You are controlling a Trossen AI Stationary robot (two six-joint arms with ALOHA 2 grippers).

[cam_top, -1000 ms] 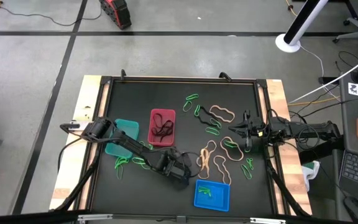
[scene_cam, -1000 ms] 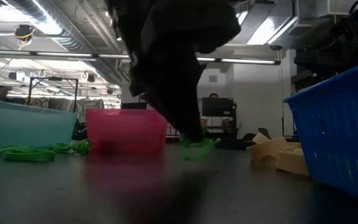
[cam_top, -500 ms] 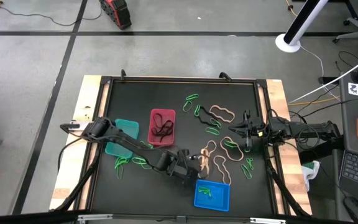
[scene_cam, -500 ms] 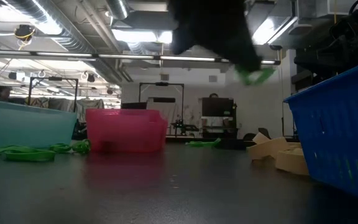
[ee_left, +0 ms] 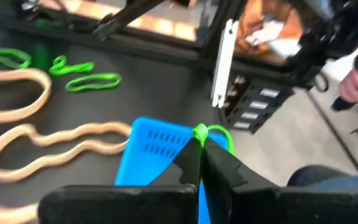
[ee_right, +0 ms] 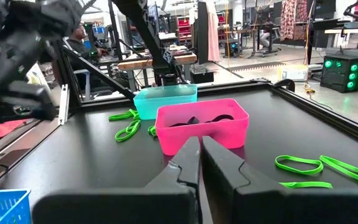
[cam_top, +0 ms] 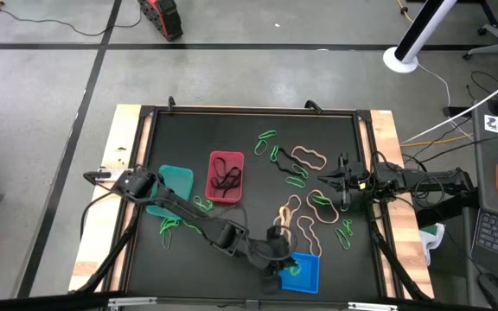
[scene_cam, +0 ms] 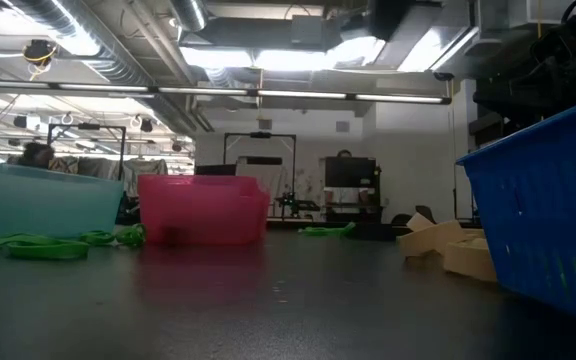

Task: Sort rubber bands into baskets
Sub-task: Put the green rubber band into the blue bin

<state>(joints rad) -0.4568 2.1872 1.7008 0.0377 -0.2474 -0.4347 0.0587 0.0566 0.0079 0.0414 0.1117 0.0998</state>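
Left gripper: fingers pinched together on a bright green rubber band, held over the blue rectangular plastic basket; seen from above, the gripper sits at that basket's near-left edge.
Blue basket: green bands already lie inside; it stands at the front of the black table mat.
Red rectangular plastic basket: behind and left of the blue basket, black bands inside.
Teal-green plastic basket: further left of the blue basket, beside the red one.
Loose bands: tan loops just behind the blue basket; green loops farther back; more green to its left.
Right gripper: waiting behind and right of the blue basket, fingers closed with nothing between them.
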